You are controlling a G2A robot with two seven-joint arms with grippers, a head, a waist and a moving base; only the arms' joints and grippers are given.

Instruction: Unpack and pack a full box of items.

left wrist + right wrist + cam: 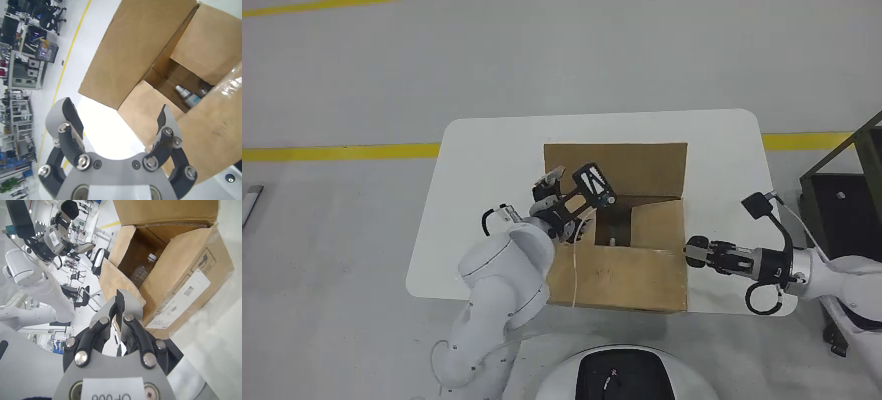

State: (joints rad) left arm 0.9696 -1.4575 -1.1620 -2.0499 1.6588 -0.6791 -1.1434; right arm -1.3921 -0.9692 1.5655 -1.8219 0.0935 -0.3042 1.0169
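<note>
Top view: cardboard box (627, 275) sits mid-bench, on a white bench (482, 180), w/ flaps open; far flap (617, 165) lies back flat and right inner flap (657, 225) hangs half over the opening. Contents are inside, so I judge the unpacking is at its very start. Left wrist view shows a pale-blue bottle (190, 96) w/ grey-white top low in the box. Right wrist view shows a clear plastic bottle (140, 272) w/ white cap, standing or leaning, can't tell which. Step in hand, prob.: the left jaws go in for a first item. To do it well, drop thru the open gap in the box's left half, clear of the short left flap (140, 102) and the taped near flap (217, 123). Close across a bottle's body, not its cap, then lift straight up so nothing snags a flap edge. Smooth plastic may slip, so the grip should sit square. Now the left jaws are spread wide, hold nothing, touch nothing, and hang above the box's left rim. The right jaws are pressed together or v. nearly, empty, just beside the box's right wall by the shipping label (179, 300); whether they touch the cardboard I can't tell. They could steady the box or nudge the right inner flap back if needed.
</note>
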